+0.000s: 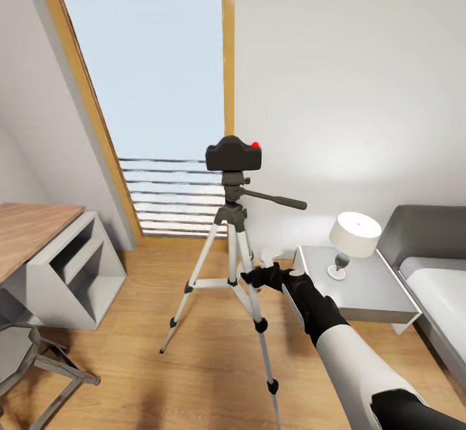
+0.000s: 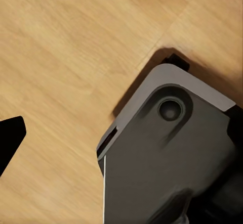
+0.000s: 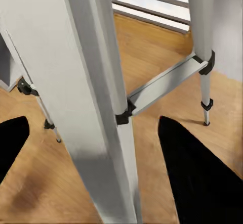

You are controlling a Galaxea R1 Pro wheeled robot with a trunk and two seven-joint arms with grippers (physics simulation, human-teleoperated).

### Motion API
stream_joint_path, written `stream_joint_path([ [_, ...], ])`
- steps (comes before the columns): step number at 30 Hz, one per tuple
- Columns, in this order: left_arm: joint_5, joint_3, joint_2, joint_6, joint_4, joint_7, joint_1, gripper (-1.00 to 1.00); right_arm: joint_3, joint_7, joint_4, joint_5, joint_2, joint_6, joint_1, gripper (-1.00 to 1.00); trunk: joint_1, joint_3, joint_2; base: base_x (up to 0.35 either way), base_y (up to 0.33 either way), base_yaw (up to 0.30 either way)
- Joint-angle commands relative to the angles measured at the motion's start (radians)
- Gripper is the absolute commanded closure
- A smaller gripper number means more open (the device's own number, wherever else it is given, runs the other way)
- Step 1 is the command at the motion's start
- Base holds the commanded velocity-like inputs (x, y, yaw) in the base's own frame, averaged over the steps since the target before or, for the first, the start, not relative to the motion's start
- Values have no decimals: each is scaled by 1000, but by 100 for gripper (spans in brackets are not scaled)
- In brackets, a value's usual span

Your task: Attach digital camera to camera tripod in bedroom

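The black digital camera [image 1: 233,153], red button on top, sits on the dark grey head of the camera tripod [image 1: 231,249], which stands on the wood floor before the window. My right gripper [image 1: 259,273] reaches to the tripod's near leg, well below the head. In the right wrist view the silver leg [image 3: 96,82] runs between the two black fingers [image 3: 197,173] with a gap on each side, so this gripper [image 3: 93,123] is open around it. In the left wrist view one black fingertip [image 2: 10,140] hangs over bare floor at the frame's edge, holding nothing.
A grey nightstand [image 1: 382,294] with a white lamp [image 1: 355,235] stands right of the tripod, and the bed [image 1: 440,288] lies beyond it. A wood desk [image 1: 32,229], white shelf unit [image 1: 77,275] and grey stool [image 1: 26,359] are at left. A grey robot part [image 2: 167,158] is below my left wrist.
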Motion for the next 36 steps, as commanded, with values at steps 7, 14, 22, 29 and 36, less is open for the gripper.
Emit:
stream_joint_path([
  [7,-5,6,0,8,0,8,1,-100,-2,5,-2,10,0,4,-1,-100,1,-2,-2,0,0,0],
  [14,-8,6,-3,15,1,8,1,-100,-2,6,-2,11,-1,4,-1,-100,1,-2,-2,0,0,0],
  [22,-10,5,-4,13,1,6,1,-100,-2,8,-2,14,-2,5,-1,-100,1,-2,-2,-14,0,0],
  [29,-9,6,-4,15,1,6,1,-100,-2,9,-3,18,-3,6,-1,-100,1,-2,-2,-214,0,0],
  [36,-8,6,-4,16,1,6,1,-100,-1,10,-3,19,-3,6,-1,-100,1,-2,-2,-314,0,0],
])
